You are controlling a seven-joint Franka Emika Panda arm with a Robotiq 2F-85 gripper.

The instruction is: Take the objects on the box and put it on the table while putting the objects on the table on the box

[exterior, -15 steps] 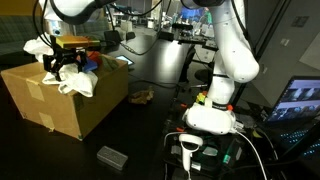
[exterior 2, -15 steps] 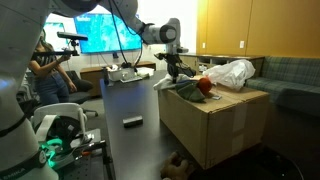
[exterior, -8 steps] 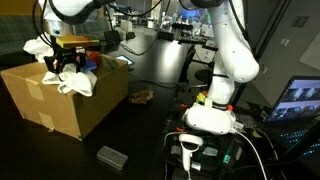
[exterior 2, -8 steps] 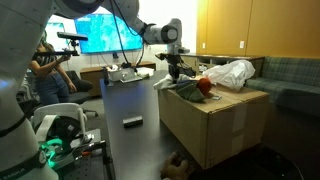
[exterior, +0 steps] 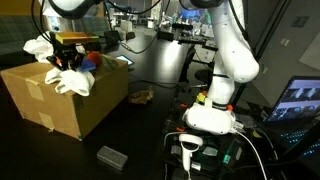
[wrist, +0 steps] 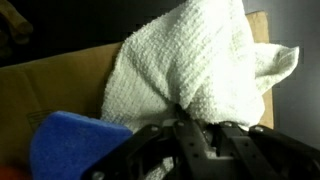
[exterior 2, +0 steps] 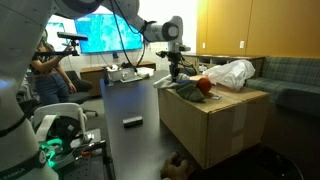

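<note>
A small grey block (exterior: pixel 112 156) lies on the dark surface (exterior: pixel 135 130), near the front. Behind it stands the big brown box (exterior: pixel 60 110). A white towel (wrist: pixel 190 70) lies on top of the box. The claw (wrist: pixel 200 128) is narrow and pinches the towel from above. A blue thing (wrist: pixel 75 145) sits just beside the towel. Farther back on the box is a white plastic bag.
</note>
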